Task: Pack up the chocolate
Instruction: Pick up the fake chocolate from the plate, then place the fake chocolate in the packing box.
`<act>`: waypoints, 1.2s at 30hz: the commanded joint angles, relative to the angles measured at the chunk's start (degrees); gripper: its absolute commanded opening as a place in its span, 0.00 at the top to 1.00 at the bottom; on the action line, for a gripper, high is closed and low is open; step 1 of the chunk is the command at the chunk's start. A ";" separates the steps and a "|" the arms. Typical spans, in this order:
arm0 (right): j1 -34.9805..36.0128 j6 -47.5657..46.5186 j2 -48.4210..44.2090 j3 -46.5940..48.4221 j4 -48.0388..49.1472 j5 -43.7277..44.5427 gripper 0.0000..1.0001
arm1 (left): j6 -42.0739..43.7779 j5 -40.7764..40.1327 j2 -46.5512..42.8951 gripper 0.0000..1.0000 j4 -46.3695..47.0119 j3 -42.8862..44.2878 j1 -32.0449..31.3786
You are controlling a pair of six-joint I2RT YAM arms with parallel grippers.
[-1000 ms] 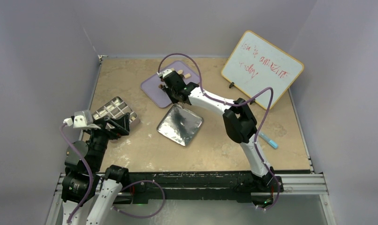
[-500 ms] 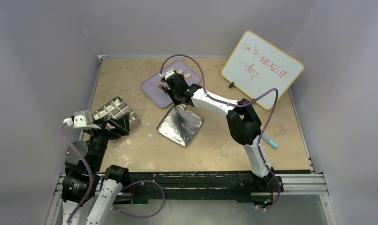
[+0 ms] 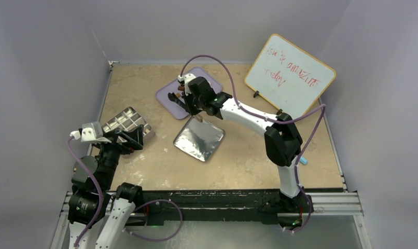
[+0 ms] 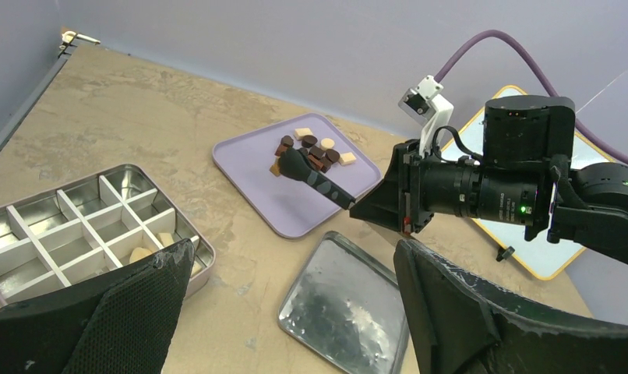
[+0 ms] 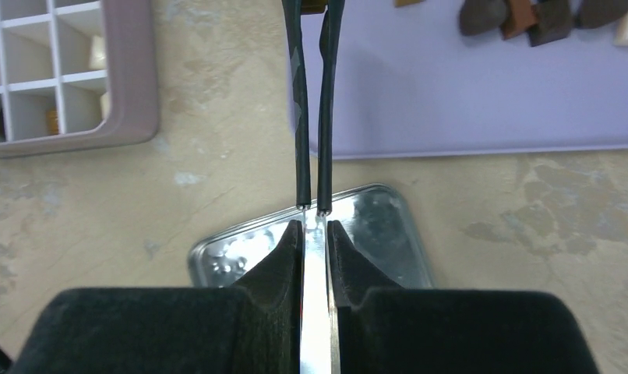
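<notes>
Black-sleeved tweezers [image 5: 324, 117] sit clamped in the right gripper [image 5: 315, 226], tips at a caramel chocolate [image 5: 314, 6] straight ahead; left gripper [image 4: 294, 251] gapes wide, empty.

Robot lab: walled-in test table [image 3: 238, 161], whiteboard [image 3: 290, 75]

Tan table [image 3: 238, 155]. Lilac tray [image 3: 165, 97], far centre. Silver lid [image 3: 199, 137], flat, just beside tray's near edge. Compartmented tin [image 3: 125, 120], left, well apart from tray. Whiteboard [image 3: 290, 75] with red scribble, propped far right. Blue marker [image 3: 302, 160], right. Black tweezers [image 4: 315, 178], tips over tray.
</notes>
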 commanded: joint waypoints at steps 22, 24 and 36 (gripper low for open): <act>13.42 4.46 4.75 7.95 3.76 -11.80 0.90 | -0.32 0.29 0.50 0.02 0.90 0.01 0.20; 13.77 4.46 5.86 9.56 2.98 -12.17 0.89 | -0.32 0.27 0.46 0.02 0.89 0.04 0.20; 15.50 4.90 10.69 16.62 -0.51 -12.55 0.86 | -0.24 0.40 0.08 0.02 0.98 0.02 0.20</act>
